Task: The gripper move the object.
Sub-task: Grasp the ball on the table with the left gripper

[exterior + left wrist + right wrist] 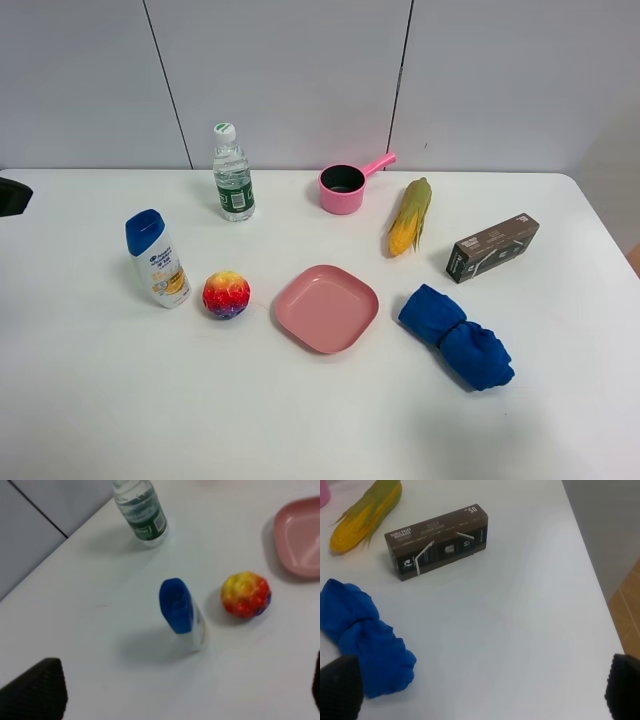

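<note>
Left gripper (172, 692) hangs above the table (90, 400), its jaws spread wide and holding nothing, one dark fingertip at each edge of its wrist view. A shampoo bottle (181, 611) stands upright almost straight ahead of the gap, with the water bottle (141, 511) farther ahead still. The ball (245, 594) lies on the table ahead of the jaws and off toward one finger, just beside the shampoo bottle and apart from it. The plate (300, 540) sits beyond the ball on that same side. From the high camera the ball (226, 294) rests between shampoo bottle (157, 258) and plate (326, 307), untouched. The likely trouble is the tight fit: a finger coming down on the bottle's side of the ball could clip the tall bottle and topple it. The ball is round and bumpy, so an off-centre pinch could send it rolling toward the plate. Right gripper (481, 687) is likewise wide open and empty, well apart from the ball. A blue cloth (365, 640) lies just ahead of one of its fingers, with the box (439, 542) and corn (367, 515) farther ahead. A reach across from that side would risk dragging the cloth.
</note>
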